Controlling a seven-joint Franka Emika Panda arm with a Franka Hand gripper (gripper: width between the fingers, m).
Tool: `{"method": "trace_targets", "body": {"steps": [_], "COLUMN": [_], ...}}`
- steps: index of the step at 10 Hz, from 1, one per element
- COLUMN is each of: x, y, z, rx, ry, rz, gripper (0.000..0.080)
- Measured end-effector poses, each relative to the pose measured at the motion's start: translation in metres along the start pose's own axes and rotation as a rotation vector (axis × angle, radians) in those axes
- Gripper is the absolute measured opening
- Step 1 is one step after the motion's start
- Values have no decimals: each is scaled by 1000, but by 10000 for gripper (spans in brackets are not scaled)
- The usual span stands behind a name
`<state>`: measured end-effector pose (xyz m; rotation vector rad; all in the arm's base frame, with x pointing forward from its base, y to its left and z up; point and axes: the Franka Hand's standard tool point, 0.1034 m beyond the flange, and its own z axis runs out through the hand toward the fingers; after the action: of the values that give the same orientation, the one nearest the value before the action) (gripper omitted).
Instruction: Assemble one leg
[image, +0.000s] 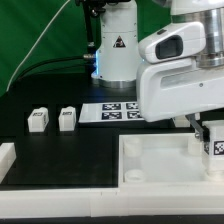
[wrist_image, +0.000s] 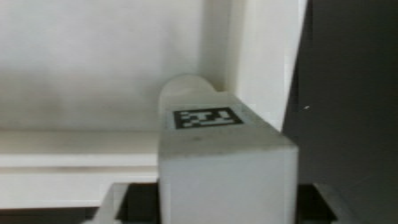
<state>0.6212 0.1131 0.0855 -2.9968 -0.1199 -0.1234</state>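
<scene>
My gripper is shut on a leg, a small white post with a black-and-white tag, at the exterior view's right. It holds the leg upright over the near right corner of the large white square panel. In the wrist view the leg fills the middle between my dark fingers, with the panel and its raised rim behind it. Whether the leg touches the panel is hidden. Two more legs lie on the black table at the left.
The marker board lies behind the panel, by the robot base. A white rail borders the table's left and front. The black table shows beside the panel's rim.
</scene>
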Motion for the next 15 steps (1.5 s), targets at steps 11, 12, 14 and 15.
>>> {"method": "trace_targets", "body": {"steps": [11, 12, 14, 15], "x": [-1, -1, -1, -2], "y": [5, 5, 2, -1], "z": [2, 2, 3, 3], "rx": [10, 9, 11, 18], "ry": [11, 11, 9, 0], "rz": [753, 924, 1140, 1271], "gripper": [297, 297, 297, 297]}}
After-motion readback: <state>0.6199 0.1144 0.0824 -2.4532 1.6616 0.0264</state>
